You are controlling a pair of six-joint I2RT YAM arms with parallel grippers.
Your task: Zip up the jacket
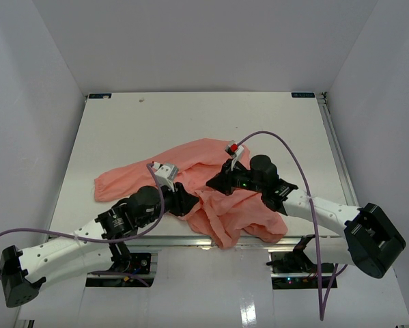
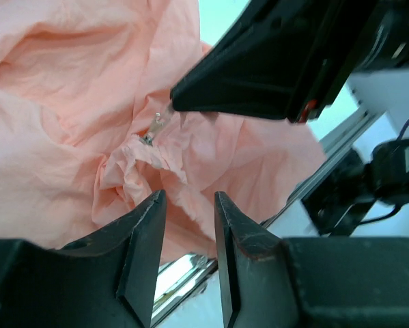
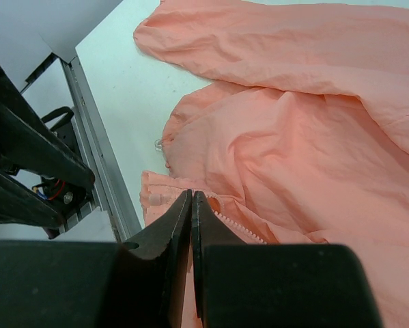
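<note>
The salmon-pink jacket [image 1: 224, 188] lies crumpled at the near middle of the table, one sleeve [image 1: 119, 181] stretched to the left. My left gripper [image 1: 185, 203] sits at its left fold. In the left wrist view it [image 2: 188, 205] is open, nothing between the fingers, with bunched fabric [image 2: 67, 123] just beyond. My right gripper [image 1: 215, 183] is shut on the jacket's zipper edge [image 3: 164, 195]; toothed zipper tape [image 3: 242, 229] runs off beside its closed fingertips [image 3: 191, 196]. A small metal zipper pull [image 2: 153, 128] hangs just under the right gripper's tip [image 2: 180, 99].
The table's front metal rail [image 3: 95, 171] runs right below the jacket's hem, which hangs over the edge [image 1: 228, 236]. White walls enclose the table on three sides. A purple cable [image 1: 293, 160] loops over the right arm.
</note>
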